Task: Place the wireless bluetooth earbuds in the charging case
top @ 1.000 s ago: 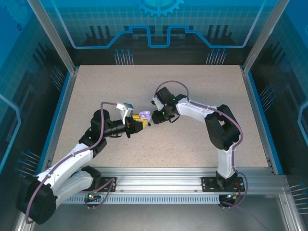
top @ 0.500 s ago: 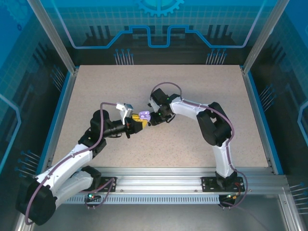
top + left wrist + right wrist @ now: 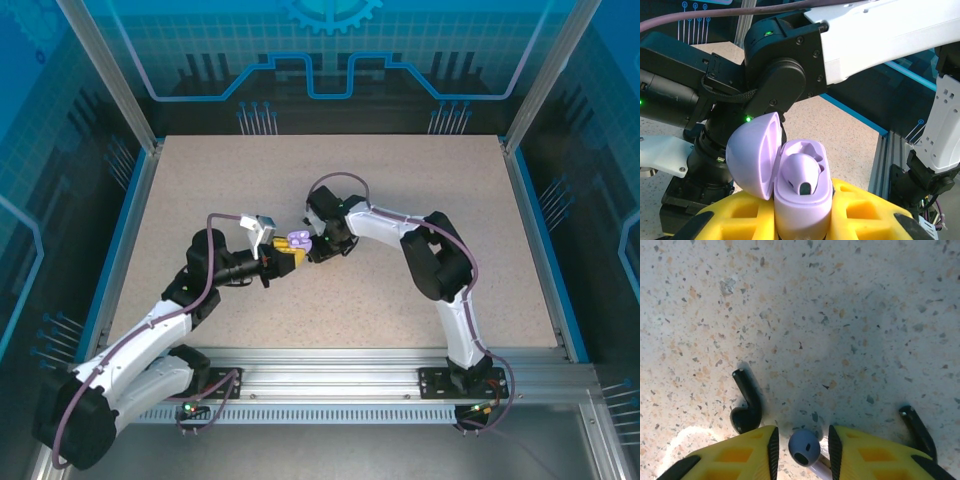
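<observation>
My left hand [image 3: 285,258] is clenched on the open case [image 3: 801,197], with one lavender bud [image 3: 802,175] seated. My right hand [image 3: 802,454] is closing on the second bud [image 3: 804,444] over the tabletop [image 3: 840,315], not yet inserted. Black buds [image 3: 746,407] left lying.

In the right wrist view, the lavender earbud [image 3: 804,446] is being cropped at 6 o'clock, its stem vanishing between the jaws of the right gripper [image 3: 803,434]. At 4 o'clock, a yellow jaw is covering the head of a black earbud [image 3: 917,429]. In the left wrist view, the 6 o'clock edge is cutting off the charging case [image 3: 802,200] between the jaws of the left gripper [image 3: 802,216]. From above, its contents are appearing too small to tell.
</observation>
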Controlling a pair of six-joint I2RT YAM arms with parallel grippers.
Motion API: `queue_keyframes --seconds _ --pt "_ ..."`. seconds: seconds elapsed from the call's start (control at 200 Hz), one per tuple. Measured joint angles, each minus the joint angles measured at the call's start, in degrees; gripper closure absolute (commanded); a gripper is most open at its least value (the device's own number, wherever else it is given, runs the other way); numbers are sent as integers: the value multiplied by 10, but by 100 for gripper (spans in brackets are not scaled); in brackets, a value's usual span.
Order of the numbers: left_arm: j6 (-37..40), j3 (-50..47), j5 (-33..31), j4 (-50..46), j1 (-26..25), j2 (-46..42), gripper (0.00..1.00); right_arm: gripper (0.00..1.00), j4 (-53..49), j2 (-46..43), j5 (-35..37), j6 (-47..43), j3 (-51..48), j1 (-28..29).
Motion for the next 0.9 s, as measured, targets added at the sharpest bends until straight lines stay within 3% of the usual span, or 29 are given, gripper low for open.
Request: queue_keyframes --seconds 0.335,0.6,0.901 --pt "0 0 0 -4 0 -2 93 76 12 -12 23 20 -19 3" --pt "0 0 0 -4 0 -2 93 76 32 -87 28 65 -124 -14" --pt "0 0 0 -2 0 0 93 77 80 -178 44 132 -236 -71"
